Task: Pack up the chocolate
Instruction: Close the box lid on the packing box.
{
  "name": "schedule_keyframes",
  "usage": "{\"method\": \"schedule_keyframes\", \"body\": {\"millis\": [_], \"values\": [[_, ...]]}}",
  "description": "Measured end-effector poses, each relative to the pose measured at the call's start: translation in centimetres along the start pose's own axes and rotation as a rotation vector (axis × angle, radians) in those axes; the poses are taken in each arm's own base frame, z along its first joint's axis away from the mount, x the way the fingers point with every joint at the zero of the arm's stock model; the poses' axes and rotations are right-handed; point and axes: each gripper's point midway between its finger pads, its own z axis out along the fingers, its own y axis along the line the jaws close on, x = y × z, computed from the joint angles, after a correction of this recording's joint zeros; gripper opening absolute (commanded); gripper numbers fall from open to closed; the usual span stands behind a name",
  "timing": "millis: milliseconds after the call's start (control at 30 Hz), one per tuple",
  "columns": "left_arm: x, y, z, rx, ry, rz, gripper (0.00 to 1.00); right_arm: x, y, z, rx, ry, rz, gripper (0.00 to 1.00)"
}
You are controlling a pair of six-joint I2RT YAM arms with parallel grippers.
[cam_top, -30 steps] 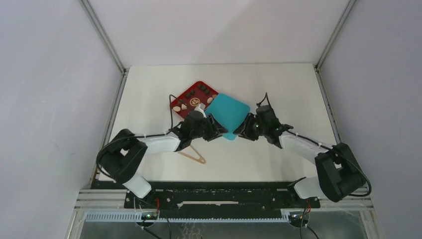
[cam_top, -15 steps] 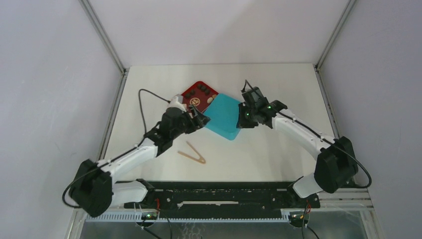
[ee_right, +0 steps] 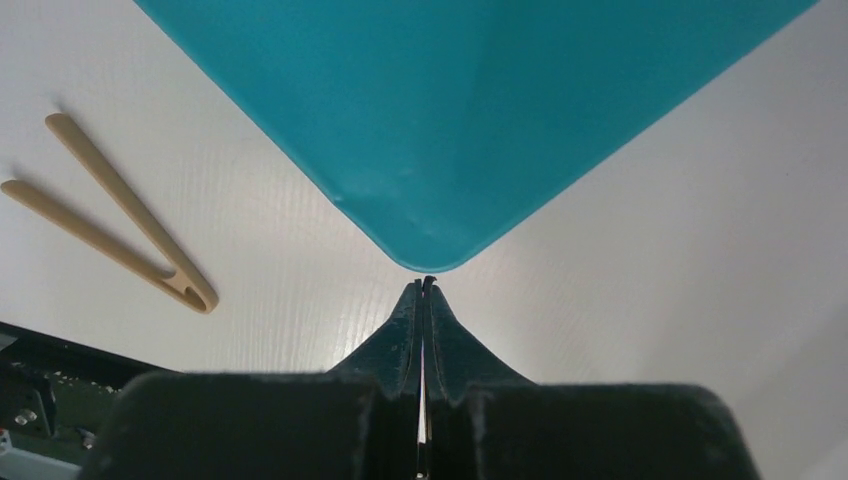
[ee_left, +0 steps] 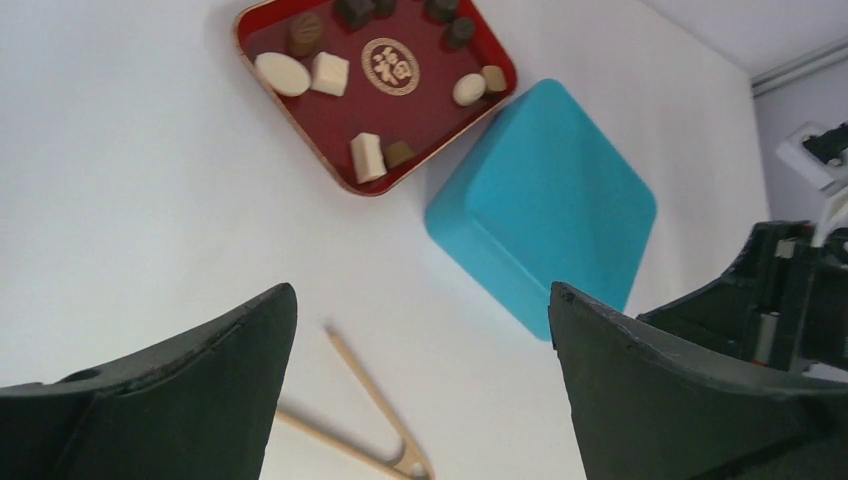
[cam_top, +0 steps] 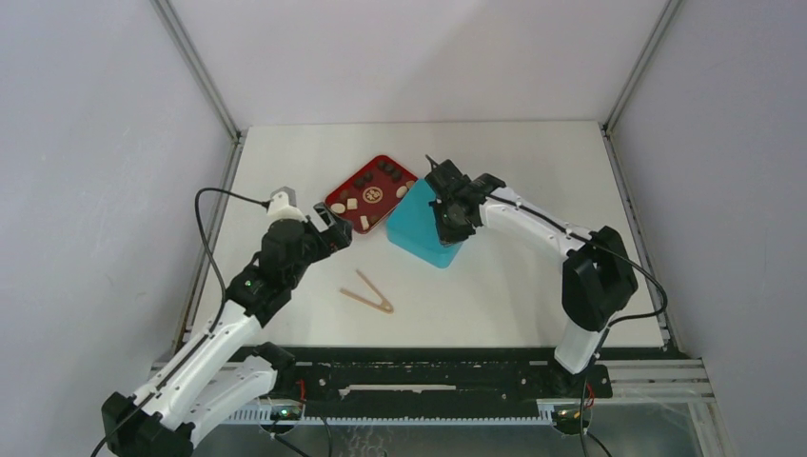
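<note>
Tan wooden tongs (cam_top: 368, 292) lie nearest to the arm bases on the white table (cam_top: 495, 286). They are flat and V-shaped, the two legs spread to the left and joined at the right end. Nothing touches them.

A little farther, on the left side, the left gripper (ee_left: 420, 295) hangs above the table with its jaws wide apart and nothing between them. In the top view it is near the closest corner of the red tray (ee_left: 420, 125). Its wrist camera looks down between the two dark fingers (ee_left: 200, 380) onto the tongs, the tray and the box.

Next comes the teal box (cam_top: 423, 228), well apart from the tongs. It sits turned like a diamond, and only its smooth teal outside shows. One side of it is just beside the right edge of the tray; I cannot tell if they touch.

The right gripper (ee_right: 424, 285) is over the box. Its jaws are pressed together with nothing held. In the wrist view the tips are at a rounded corner of the box, but contact cannot be judged.

Farthest is the red tray with a gold round emblem (ee_left: 390, 66) in the middle. The chocolate (ee_left: 282, 73) lies loose in it around the emblem: cream, tan and dark brown pieces, all inside the rim.
</note>
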Motion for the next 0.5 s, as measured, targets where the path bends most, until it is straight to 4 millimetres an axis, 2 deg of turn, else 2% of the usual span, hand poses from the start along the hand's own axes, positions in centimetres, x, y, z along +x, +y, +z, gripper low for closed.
{"method": "schedule_keyframes", "body": {"millis": [200,300,400,500], "values": [[-0.2,1.8,-1.2,-0.058,-0.009,0.055,1.00,-0.3,0.9,0.0,0.024,0.004,-0.036,0.00],[-0.4,2.0,-1.5,-0.062,-0.020,0.067,1.00,0.3,0.8,1.1,0.048,0.041,-0.045,0.00],[-0.5,2.2,-1.7,-0.065,-0.022,0.073,1.00,1.4,0.4,3.1,0.084,0.091,-0.052,0.00],[-0.2,2.4,-1.9,-0.071,-0.010,0.090,1.00,1.3,0.5,3.2,0.089,0.086,-0.051,0.00]]}}
